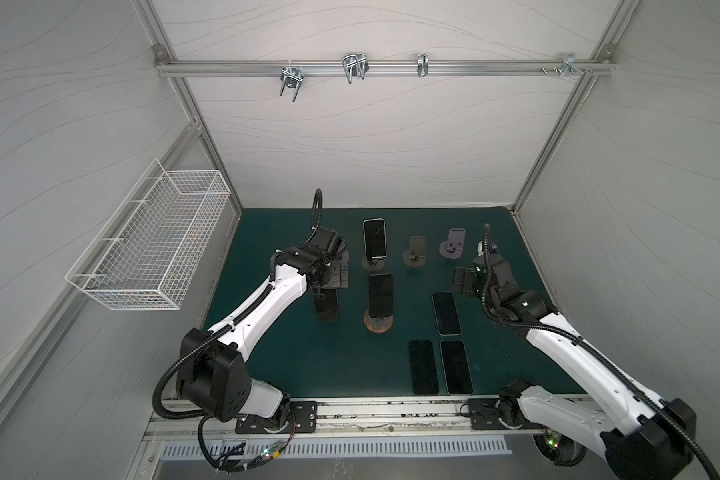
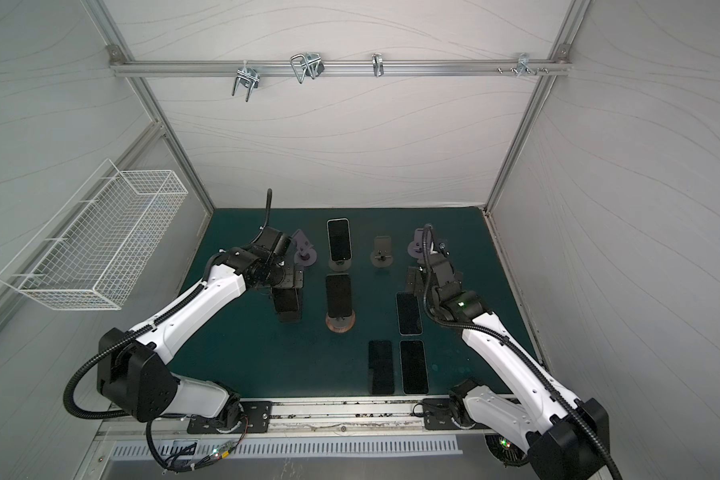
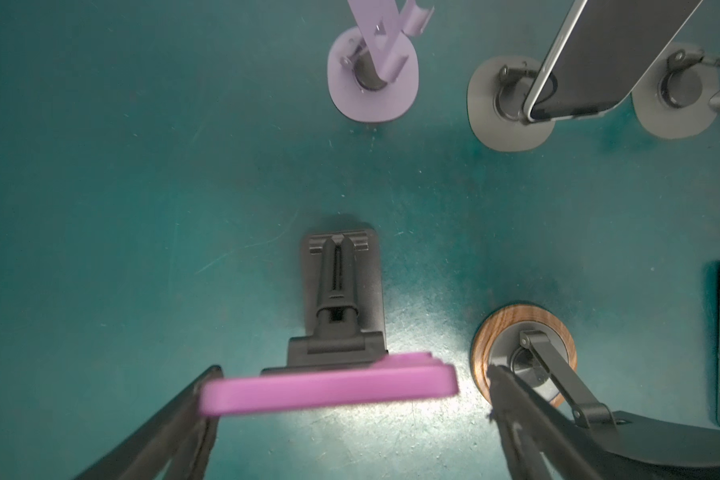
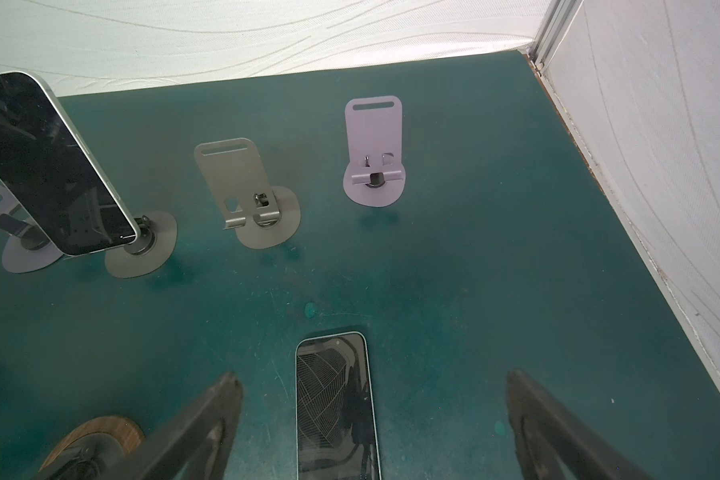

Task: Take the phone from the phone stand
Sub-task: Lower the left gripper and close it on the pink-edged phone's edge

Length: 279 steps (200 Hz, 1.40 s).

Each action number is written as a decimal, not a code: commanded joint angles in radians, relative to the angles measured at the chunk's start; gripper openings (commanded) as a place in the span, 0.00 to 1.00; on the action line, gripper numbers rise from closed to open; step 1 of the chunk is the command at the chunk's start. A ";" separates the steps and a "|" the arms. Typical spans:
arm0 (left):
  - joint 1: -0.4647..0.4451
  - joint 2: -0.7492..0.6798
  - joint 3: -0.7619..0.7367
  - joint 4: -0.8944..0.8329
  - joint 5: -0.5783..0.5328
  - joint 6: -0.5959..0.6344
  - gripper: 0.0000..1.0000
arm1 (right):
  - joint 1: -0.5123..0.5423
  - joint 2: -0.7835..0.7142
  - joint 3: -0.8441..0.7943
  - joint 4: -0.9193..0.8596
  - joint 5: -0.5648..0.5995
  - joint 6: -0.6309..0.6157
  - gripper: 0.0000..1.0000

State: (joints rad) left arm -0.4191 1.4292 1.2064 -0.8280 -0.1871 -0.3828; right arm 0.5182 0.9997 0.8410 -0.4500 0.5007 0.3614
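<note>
While the pink phone sits on its black stand, the left gripper straddles it, spread, perhaps touching. The right gripper hangs spread.

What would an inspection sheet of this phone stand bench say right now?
Surface: green mat, scratched.
Job's things: pink phone on black folding stand; more phones on grey stand and wood-based stand.
Clutter: three flat phones; empty grey stand, two empty purple stands.
Grippers: left gripper open, straddling pink phone; right gripper open above a flat phone.
Cables: black conduits along both arms; loose wires at front.
Surroundings: wire basket, rail hooks, white walls.
</note>
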 commanded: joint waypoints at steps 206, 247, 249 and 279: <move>0.055 0.045 0.007 0.075 0.000 -0.030 0.68 | -0.078 -0.033 -0.031 0.020 -0.055 -0.050 0.99; 0.055 0.011 0.015 0.069 -0.003 -0.023 0.51 | -0.078 -0.010 -0.018 0.015 -0.062 -0.042 0.99; 0.055 0.011 0.016 0.067 -0.002 -0.022 0.51 | -0.078 -0.010 -0.019 0.019 -0.065 -0.044 0.99; 0.055 0.001 0.038 0.034 -0.001 -0.025 0.51 | -0.078 0.007 -0.006 0.010 -0.071 -0.043 0.99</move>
State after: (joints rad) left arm -0.3672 1.4689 1.1961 -0.7769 -0.1829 -0.4011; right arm 0.4442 0.9966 0.8124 -0.4408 0.4335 0.3172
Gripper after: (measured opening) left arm 0.721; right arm 0.992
